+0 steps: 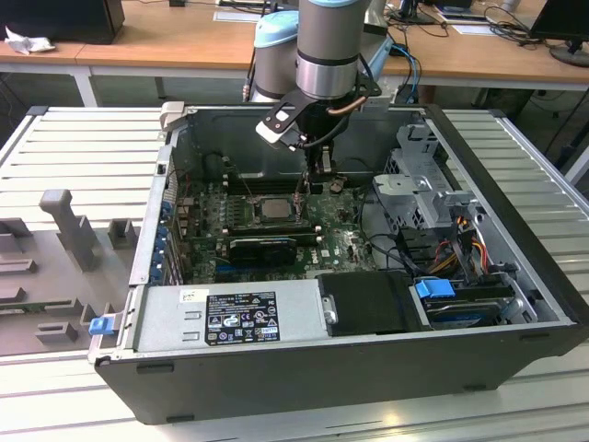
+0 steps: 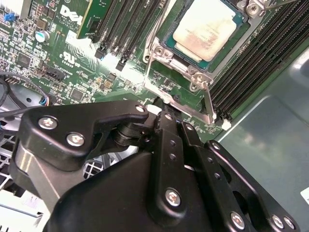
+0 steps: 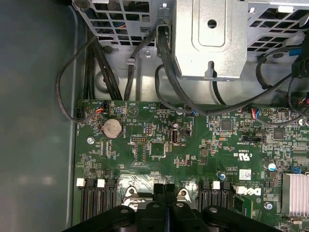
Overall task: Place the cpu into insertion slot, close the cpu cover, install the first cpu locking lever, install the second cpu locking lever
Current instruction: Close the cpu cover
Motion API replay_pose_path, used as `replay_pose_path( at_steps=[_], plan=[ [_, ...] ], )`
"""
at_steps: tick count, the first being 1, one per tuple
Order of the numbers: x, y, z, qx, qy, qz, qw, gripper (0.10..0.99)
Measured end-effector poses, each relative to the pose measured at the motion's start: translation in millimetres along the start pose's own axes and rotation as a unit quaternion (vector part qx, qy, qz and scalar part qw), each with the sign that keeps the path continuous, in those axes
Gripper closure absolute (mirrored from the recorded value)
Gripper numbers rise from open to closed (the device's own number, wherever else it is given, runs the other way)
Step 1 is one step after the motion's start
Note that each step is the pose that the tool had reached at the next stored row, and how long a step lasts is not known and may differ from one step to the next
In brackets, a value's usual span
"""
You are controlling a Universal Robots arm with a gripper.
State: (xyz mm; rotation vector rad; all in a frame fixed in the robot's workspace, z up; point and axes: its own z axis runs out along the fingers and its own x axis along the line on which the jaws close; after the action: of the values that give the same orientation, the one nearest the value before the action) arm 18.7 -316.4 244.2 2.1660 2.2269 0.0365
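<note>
**Gripper closed above the board beside the loaded socket**

One arm (image 1: 327, 46) is seen in the exterior view, coming in from the far side and standing nearly vertical over the open computer case (image 1: 276, 368). Its wrist points straight down into the case. One gripper (image 1: 313, 175) is carried, lowered close to the motherboard (image 3: 193, 145) and just beside the insertion slot (image 1: 248, 216), on the side toward the exterior view's right.

In the first wrist view the gripper (image 3: 164, 191) is shown with its two fingers (image 3: 158, 192) pressed together and no gap between them. Whether anything thin is pinched between them cannot be told. In the second wrist view the gripper (image 2: 163, 118) is placed near the free edge of the raised cpu cover's metal frame, beside the socket; contact with it cannot be confirmed.

One cpu (image 2: 205, 29) is counted. It is seated flat in the insertion slot, silvery top upward. One cpu cover (image 2: 199, 77) is counted, and its metal frame is seen standing open, swung up off the chip. The position of the locking levers cannot be judged with certainty.

Two banks of long black memory slots (image 2: 130, 24) are noted, one on each side of the socket. One coin cell (image 3: 112, 128), one finned heatsink (image 3: 295, 193) and one metal drive cage (image 3: 212, 38) are recorded in the first wrist view, with several black cables (image 3: 67, 82) looped beneath the cage. One power supply (image 1: 230, 318) is fitted along the case's near wall
</note>
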Motion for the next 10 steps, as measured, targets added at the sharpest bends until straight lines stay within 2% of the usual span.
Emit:
replay_pose_path(
  at_steps=[10],
  plan=[
    [0.1,-3.1,-0.2,0.0,0.0,0.0,1.0,0.98]
  ],
)
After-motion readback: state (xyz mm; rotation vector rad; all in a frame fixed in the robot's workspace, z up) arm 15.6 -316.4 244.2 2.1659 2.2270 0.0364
